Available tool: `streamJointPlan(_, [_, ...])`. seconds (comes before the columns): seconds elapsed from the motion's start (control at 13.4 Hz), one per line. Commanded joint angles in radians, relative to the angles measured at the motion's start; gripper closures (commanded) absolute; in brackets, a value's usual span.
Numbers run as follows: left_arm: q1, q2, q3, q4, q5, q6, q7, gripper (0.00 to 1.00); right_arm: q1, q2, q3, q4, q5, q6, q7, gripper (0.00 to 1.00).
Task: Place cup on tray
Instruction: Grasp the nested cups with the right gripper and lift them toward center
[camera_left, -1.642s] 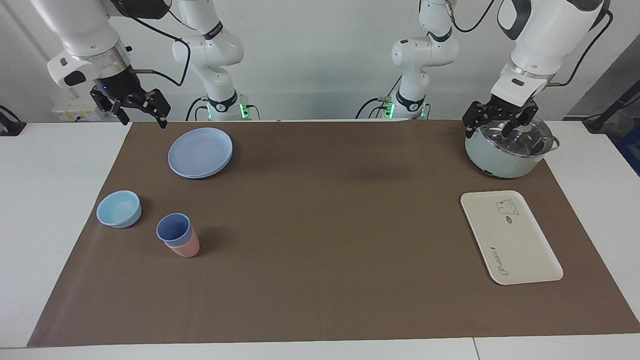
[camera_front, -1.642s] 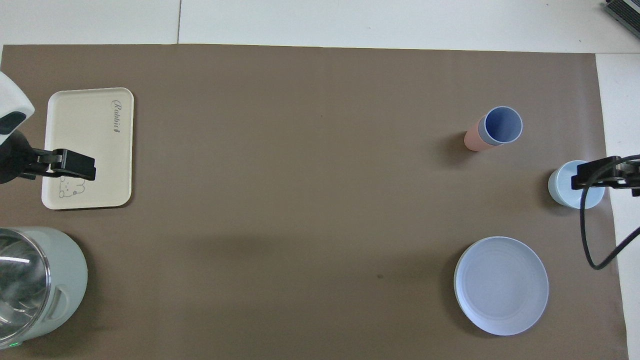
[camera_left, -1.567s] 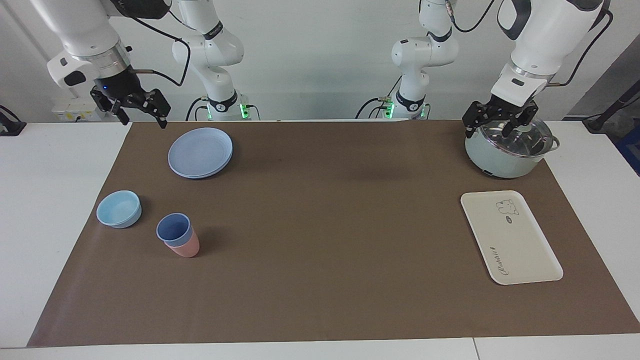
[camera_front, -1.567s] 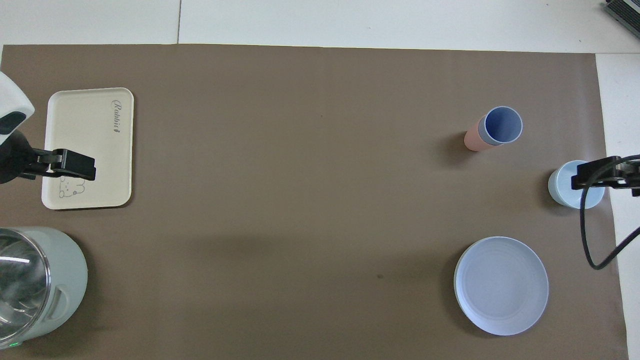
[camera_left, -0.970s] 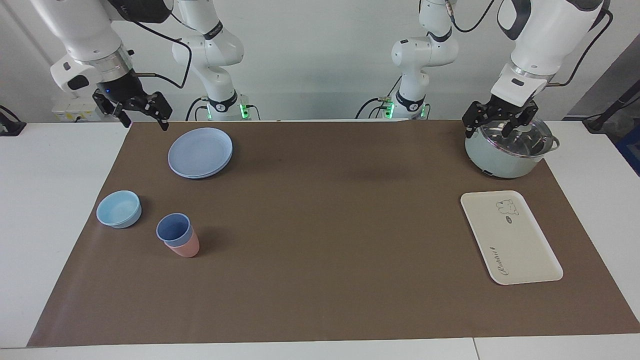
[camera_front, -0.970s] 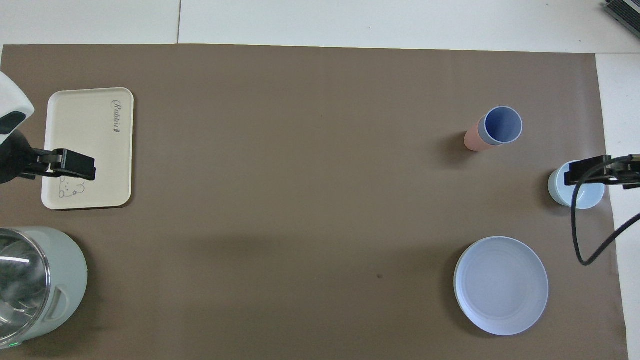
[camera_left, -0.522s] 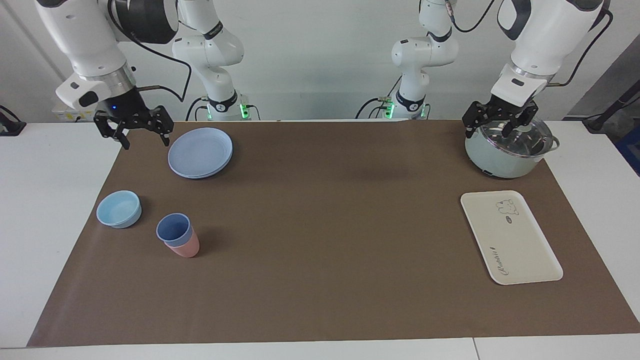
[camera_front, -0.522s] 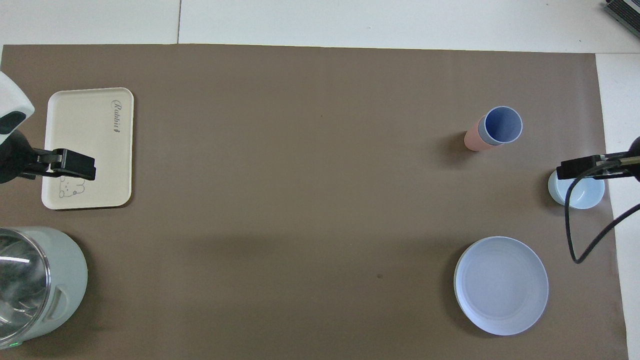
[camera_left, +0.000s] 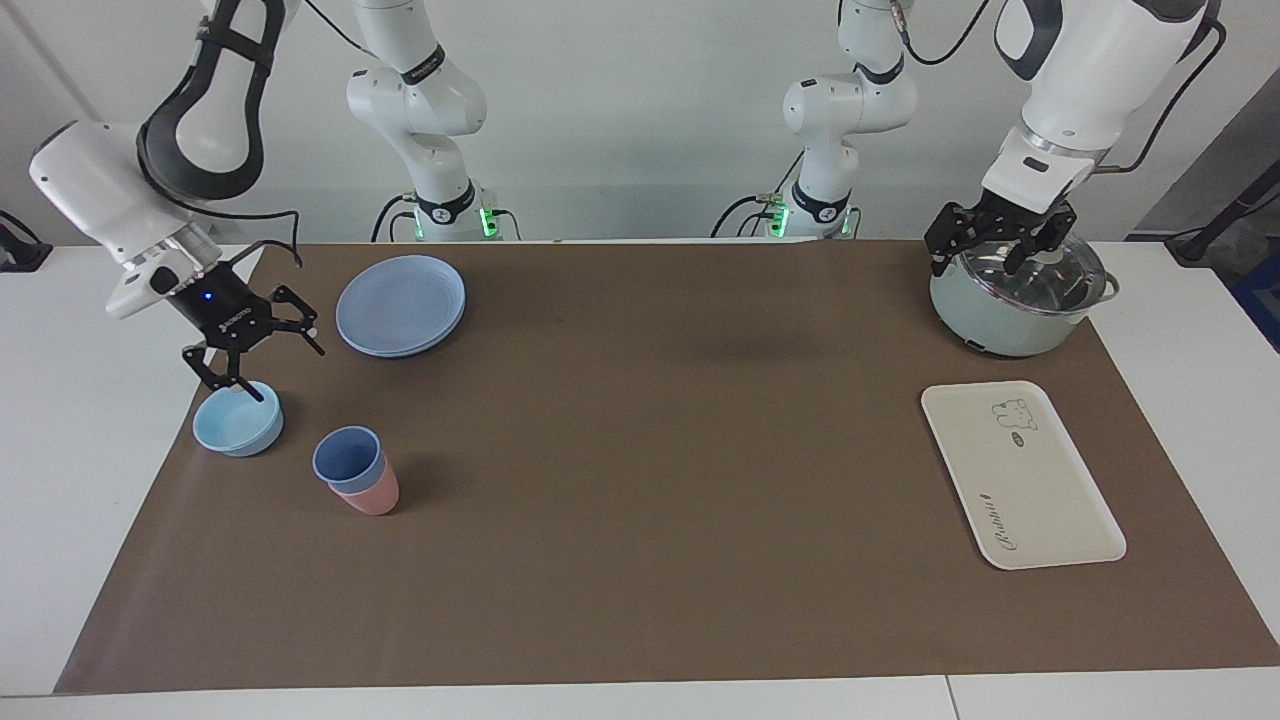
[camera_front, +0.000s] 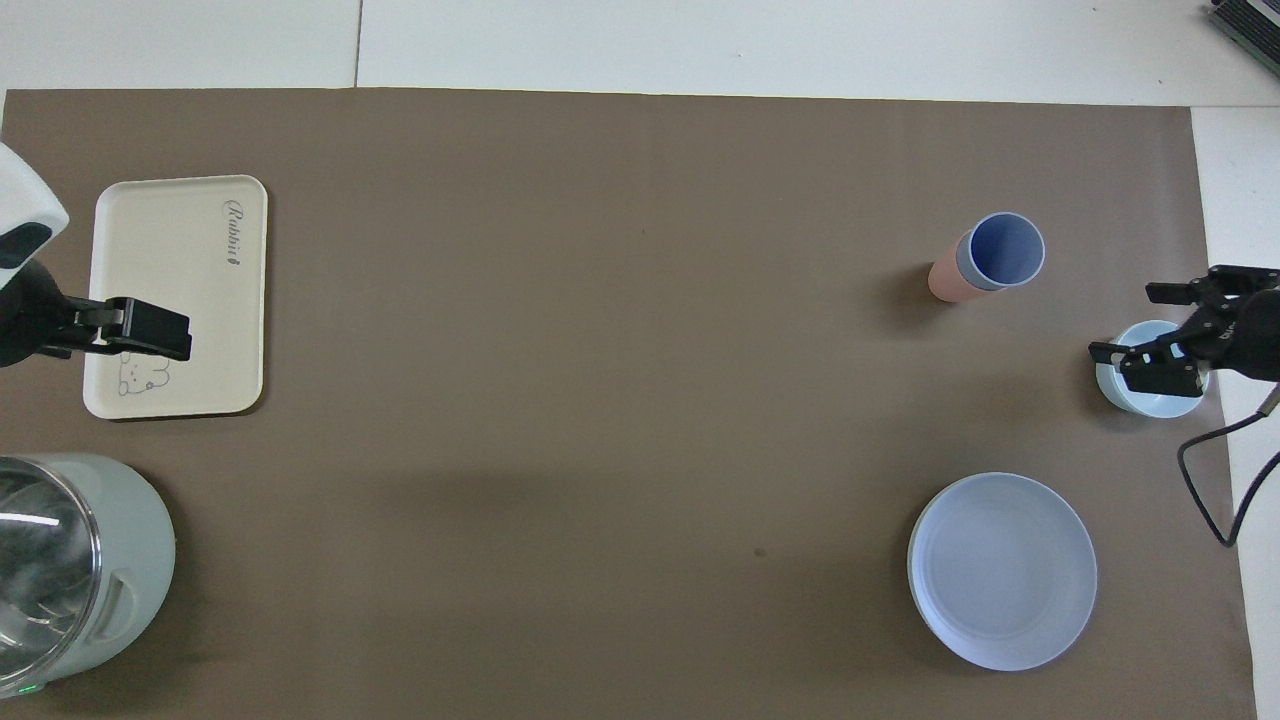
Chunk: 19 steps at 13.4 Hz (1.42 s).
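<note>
Toward the right arm's end, the blue cup (camera_left: 347, 458) sits nested in a pink cup (camera_left: 368, 494), well apart from the tray (camera_left: 1020, 474). Right gripper (camera_left: 252, 353) hangs spread over the bowl (camera_left: 238, 420); left gripper (camera_left: 993, 243) waits spread near the tray. Light, slick plastic, probably: you pinch its rim.

The tray (camera_front: 180, 270) bears the script word "Rabbit"; nothing else is legible.

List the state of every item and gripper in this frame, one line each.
periwinkle cup: upright, nested in the pink cup, ungrasped
pink cup: upright on the mat
tray: bare
light-blue bowl: upright, empty
blue plate: empty
pot: glass lid on
right gripper: open, over the bowl
left gripper: open, waiting near the tray
</note>
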Motion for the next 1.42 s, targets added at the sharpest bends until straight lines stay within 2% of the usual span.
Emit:
streamJointPlan(0.0, [0.0,-0.022,0.004,-0.02,0.014,-0.009,0.004,0.0,-0.021,0.087,0.011,0.013,0.175,0.008,-0.17,0.0])
streamJointPlan(0.22, [0.0,-0.022,0.004,-0.02,0.014,-0.009,0.004,0.0,-0.01,0.165,0.012,0.036,0.352,-0.001,-0.267,0.0])
streamJointPlan(0.52, [0.0,-0.022,0.004,-0.02,0.014,-0.009,0.004,0.0,-0.02,0.29,0.015,0.083,0.583,-0.062,-0.495,0.0])
streamJointPlan(1.12, [0.0,-0.022,0.004,-0.02,0.014,-0.009,0.004,0.0,0.0,0.368,0.021,0.091,0.763,-0.085,-0.632,0.0])
streamJointPlan(1.34, [0.0,-0.022,0.004,-0.02,0.014,-0.009,0.004,0.0,0.019,0.368,0.021,0.087,0.812,-0.091,-0.651,0.0])
